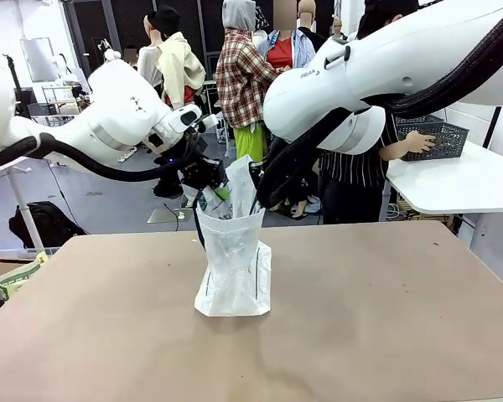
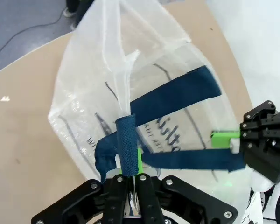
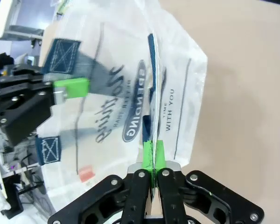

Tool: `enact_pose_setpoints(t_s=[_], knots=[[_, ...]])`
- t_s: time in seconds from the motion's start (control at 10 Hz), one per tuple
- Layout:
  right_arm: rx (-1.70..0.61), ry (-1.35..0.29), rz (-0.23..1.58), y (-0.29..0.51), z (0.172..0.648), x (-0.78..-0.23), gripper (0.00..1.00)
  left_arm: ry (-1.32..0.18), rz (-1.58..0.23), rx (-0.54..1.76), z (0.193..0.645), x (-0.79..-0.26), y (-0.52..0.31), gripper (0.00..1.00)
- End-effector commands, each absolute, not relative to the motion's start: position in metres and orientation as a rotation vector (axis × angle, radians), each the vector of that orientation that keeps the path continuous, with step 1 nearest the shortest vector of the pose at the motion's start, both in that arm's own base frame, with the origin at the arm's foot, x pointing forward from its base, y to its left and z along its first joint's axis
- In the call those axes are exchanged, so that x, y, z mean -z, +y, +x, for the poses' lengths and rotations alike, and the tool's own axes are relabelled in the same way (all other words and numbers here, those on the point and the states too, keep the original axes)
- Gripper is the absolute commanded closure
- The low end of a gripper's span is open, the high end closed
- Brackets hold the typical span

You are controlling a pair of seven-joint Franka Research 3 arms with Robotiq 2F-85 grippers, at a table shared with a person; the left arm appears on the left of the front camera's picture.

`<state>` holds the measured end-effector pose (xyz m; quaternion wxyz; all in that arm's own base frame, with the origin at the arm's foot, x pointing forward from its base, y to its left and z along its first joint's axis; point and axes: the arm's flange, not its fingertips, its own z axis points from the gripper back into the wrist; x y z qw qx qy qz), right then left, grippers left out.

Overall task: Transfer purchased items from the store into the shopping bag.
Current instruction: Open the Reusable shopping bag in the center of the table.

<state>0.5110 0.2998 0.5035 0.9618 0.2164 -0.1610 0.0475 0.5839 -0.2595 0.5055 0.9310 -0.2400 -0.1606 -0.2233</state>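
The translucent shopping bag (image 1: 233,268) stands upright mid-table, its top pulled apart by both arms. My left gripper (image 1: 203,177) is shut on the bag's blue handle strap (image 2: 177,100), pinched at a rolled part just above the fingertips of the left gripper (image 2: 130,173). My right gripper (image 1: 262,186) is shut on the opposite rim of the bag (image 3: 177,79), the thin edge clamped between the green pads of the right gripper (image 3: 153,149). The dark lattice basket (image 1: 443,138) sits far right on a white table, a person's hand (image 1: 419,144) on it. The purchased items are hidden.
The tan table (image 1: 386,318) spreads bare around the bag. A white side table (image 1: 461,180) holds the basket at the back right, with the person standing behind my right arm. Bags and boxes lie on the floor at left (image 1: 21,272).
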Motion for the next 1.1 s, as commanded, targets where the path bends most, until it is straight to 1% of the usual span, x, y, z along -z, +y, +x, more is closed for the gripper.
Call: enact_pose_setpoints(t_s=[0.0, 0.5, 0.7, 1.0], knots=[[-0.048, -0.317, 0.421, 0.286, 0.501, -0.505, 1.00, -0.314, -0.427, 0.399, 0.565, -0.513, -0.232, 1.00], [-0.059, -0.262, 0.394, 0.286, 0.503, -0.502, 1.00, -0.303, -0.444, 0.249, 0.545, -0.515, -0.173, 1.00], [-0.094, -0.242, 0.390, 0.293, 0.507, -0.498, 1.00, -0.256, -0.464, 0.270, 0.544, -0.498, -0.179, 1.00], [-0.176, -0.226, 0.376, 0.318, 0.513, -0.482, 1.00, -0.285, -0.492, 0.290, 0.537, -0.485, -0.184, 1.00]])
